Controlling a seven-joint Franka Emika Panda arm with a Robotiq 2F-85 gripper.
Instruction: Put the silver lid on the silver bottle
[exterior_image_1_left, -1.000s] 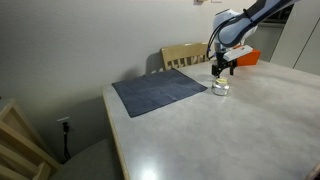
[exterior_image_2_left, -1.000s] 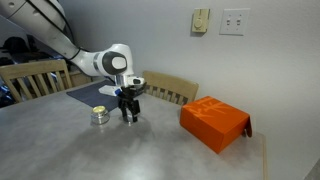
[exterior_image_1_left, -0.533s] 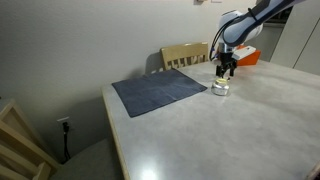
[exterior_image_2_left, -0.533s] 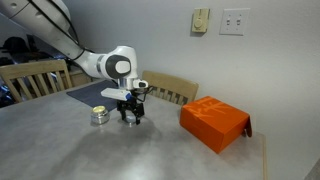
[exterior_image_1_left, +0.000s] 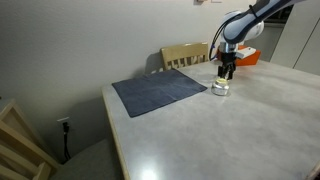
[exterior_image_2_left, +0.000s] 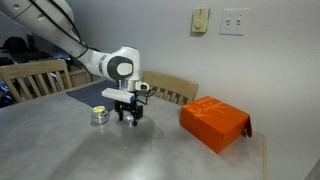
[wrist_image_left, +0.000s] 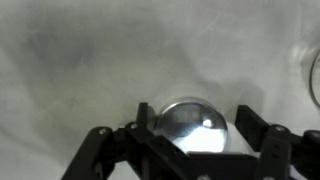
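The silver lid (wrist_image_left: 192, 125), a shiny round dome, lies on the pale table between the two black fingers of my gripper (wrist_image_left: 195, 128). The left finger (wrist_image_left: 141, 118) is at the lid's edge. A small gap shows before the right finger (wrist_image_left: 251, 126), so the jaws stand open around the lid. In both exterior views the gripper (exterior_image_2_left: 130, 118) (exterior_image_1_left: 227, 75) is down near the table surface, and in the second the lid shows between its fingers. The silver bottle (exterior_image_2_left: 100, 115) (exterior_image_1_left: 221, 88), small and squat with a pale top, stands on the table just beside the gripper.
An orange box (exterior_image_2_left: 214, 122) (exterior_image_1_left: 247, 57) lies on the table beyond the gripper. A dark grey cloth (exterior_image_1_left: 160, 90) is spread over the table's other part. Wooden chairs (exterior_image_1_left: 185, 54) (exterior_image_2_left: 170, 88) stand at the table's edges, close to the wall.
The gripper has sunk a little toward the table over the lid, and its fingers have drawn closer together. The bottle and the box have not moved.
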